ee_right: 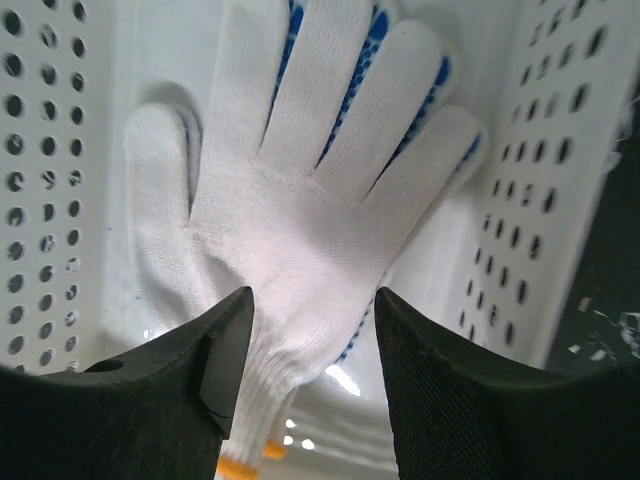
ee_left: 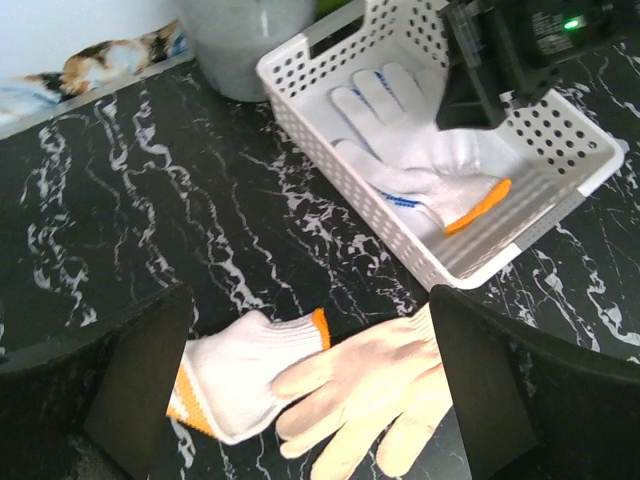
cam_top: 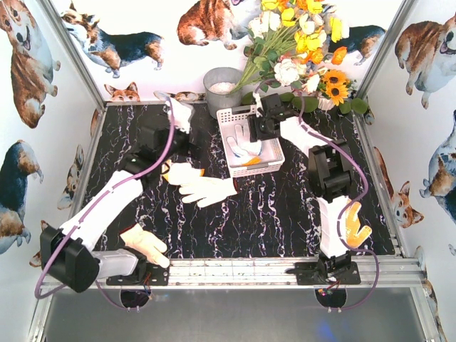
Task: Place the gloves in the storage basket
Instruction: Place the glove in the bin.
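Low left in the overhead view, a cream knit glove with an orange cuff (cam_top: 146,247) lies by my left arm's base. Further in, left of centre, my left gripper (ee_left: 310,300) hangs with its jaws spread wide and empty over two more on the black marbled tabletop (cam_top: 285,221). These are a white knit glove with an orange hem (ee_left: 240,375) and a plain cream knit glove (ee_left: 370,395) touching it. Right of them, upper centre, the white plastic basket with lattice sides (ee_left: 345,190) holds a white knit glove with a blue dotted face (ee_right: 300,220), flat on its floor. My right gripper (ee_right: 310,300) hovers just above it, jaws parted, gripping nothing. Low right, a yellow-orange glove (cam_top: 354,229) lies against my right arm. I judge all of these light, limp and grippy, apt to drape and snag. I'd pinch the white one mid-palm through both layers, not by a fingertip
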Robot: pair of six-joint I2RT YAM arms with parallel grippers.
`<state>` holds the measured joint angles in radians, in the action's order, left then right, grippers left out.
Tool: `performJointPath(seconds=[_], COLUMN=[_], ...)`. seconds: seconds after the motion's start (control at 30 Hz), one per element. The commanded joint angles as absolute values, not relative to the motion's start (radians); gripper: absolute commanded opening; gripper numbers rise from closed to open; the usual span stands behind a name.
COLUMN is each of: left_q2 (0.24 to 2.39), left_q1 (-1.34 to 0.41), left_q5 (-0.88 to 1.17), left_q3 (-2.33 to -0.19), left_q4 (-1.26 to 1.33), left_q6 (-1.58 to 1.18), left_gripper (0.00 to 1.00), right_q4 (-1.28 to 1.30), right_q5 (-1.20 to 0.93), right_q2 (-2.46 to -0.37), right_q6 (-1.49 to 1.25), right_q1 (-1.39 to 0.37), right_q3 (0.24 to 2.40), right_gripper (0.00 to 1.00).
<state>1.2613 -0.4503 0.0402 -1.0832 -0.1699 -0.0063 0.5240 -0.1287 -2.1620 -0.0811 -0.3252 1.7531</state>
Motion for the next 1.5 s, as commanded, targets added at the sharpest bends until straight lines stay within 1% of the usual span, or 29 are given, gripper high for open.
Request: performJointPath(seconds=[0.0, 0.1, 0.23, 0.5, 0.63, 0.83, 0.93, 1.0, 1.2, 1.43, 1.47], left_q2=[1.203, 1.183, 1.159, 1.126, 1.109, 1.067, 1.042, 1.023, 0.947, 0.893, 0.894], left_q1=[-0.385, -0.358, -0.340, -0.329, -0.327, -0.324, -0.324, -0.324, -0.324, -0.323, -0.323], left_q5=[0.066, 0.061, 0.053, 0.045, 0.030, -0.005, -0.039, -0.062, -0.160, -0.291, -0.306], left_q3=[-1.059, -1.048, -1.022, -0.954, -0.929, -0.906, -0.893, -0.882, -0.821, -0.764, -0.725], left_q4=[-0.208, -0.235, -0.250, -0.228, -0.222, -0.239, -0.260, -0.279, -0.357, -0.417, -0.413], left_q6=[-0.049, -0.046, -0.046, -0.067, -0.085, -0.135, -0.181, -0.213, -0.344, -0.596, -0.628], left_gripper=[0.97, 0.98, 0.98, 0.98, 0.98, 0.99, 0.99, 0.99, 0.99, 0.99, 0.98], right_q4=[0.499, 0.471, 0.469, 0.475, 0.470, 0.483, 0.487, 0.488, 0.456, 0.459, 0.460], right_q5=[-0.078, -0.084, -0.096, -0.088, -0.069, -0.060, -0.060, -0.065, -0.069, -0.078, -0.075], right_q2=[-2.054, -2.059, -2.089, -2.152, -2.184, -2.229, -2.203, -2.165, -1.975, -1.688, -1.637], right_q6=[-0.061, -0.076, -0.112, -0.145, -0.151, -0.157, -0.153, -0.149, -0.155, -0.194, -0.199], right_q1=[-0.324, -0.324, -0.324, -0.328, -0.340, -0.343, -0.349, -0.354, -0.378, -0.384, -0.384], right_q3=[1.757, 1.747, 1.745, 1.736, 1.738, 1.788, 1.790, 1.776, 1.645, 1.472, 1.442], right_gripper=[0.54, 0.52, 0.46, 0.29, 0.27, 0.27, 0.28, 0.31, 0.40, 0.43, 0.44])
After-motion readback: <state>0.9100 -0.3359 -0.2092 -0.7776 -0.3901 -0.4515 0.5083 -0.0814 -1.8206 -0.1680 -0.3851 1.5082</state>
